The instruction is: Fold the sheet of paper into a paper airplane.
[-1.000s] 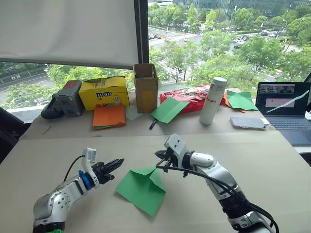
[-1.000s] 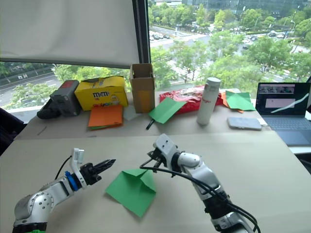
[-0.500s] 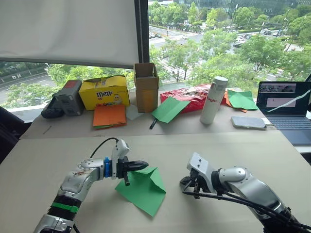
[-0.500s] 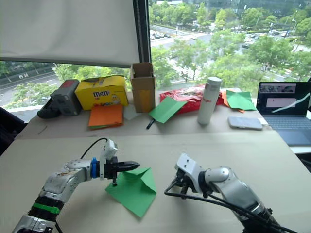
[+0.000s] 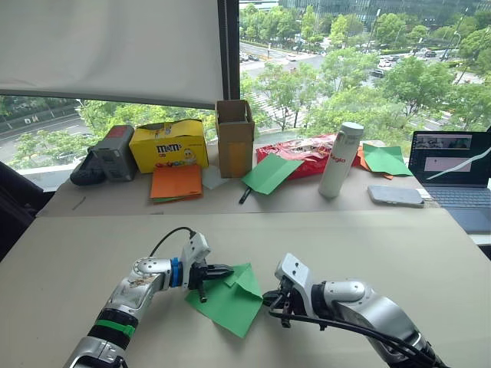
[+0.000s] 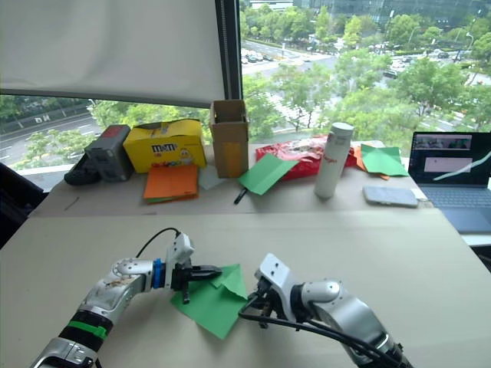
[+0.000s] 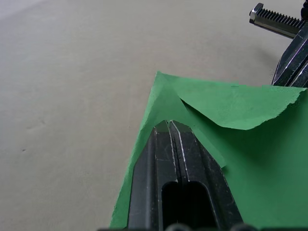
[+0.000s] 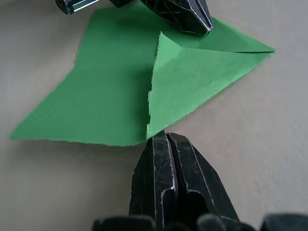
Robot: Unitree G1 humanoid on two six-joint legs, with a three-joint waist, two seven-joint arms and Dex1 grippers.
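The sheet of paper (image 5: 227, 300) lies flat on the table in front of me, bright green, with its far corners folded in as two flaps (image 8: 202, 72). My left gripper (image 7: 168, 125) is shut and rests its tips on top of the paper's left flap. Shut too, my right gripper (image 8: 161, 138) has its tip touching the edge of the right flap at the paper's right side. Nothing is clamped between either pair of fingers. The two grippers face each other across the paper (image 6: 211, 303).
Along the back of the table stand a yellow box (image 5: 169, 146), a cardboard box (image 5: 235, 138), orange sheets (image 5: 175, 182), another green sheet (image 5: 268, 173), a red bag (image 5: 299, 152), a white bottle (image 5: 337, 159), a phone (image 5: 394, 195) and a laptop (image 5: 453, 161).
My left gripper came in from the left and settled onto the paper's left flap. My right gripper left the paper's far side, swung back, then moved left to the paper's right edge.
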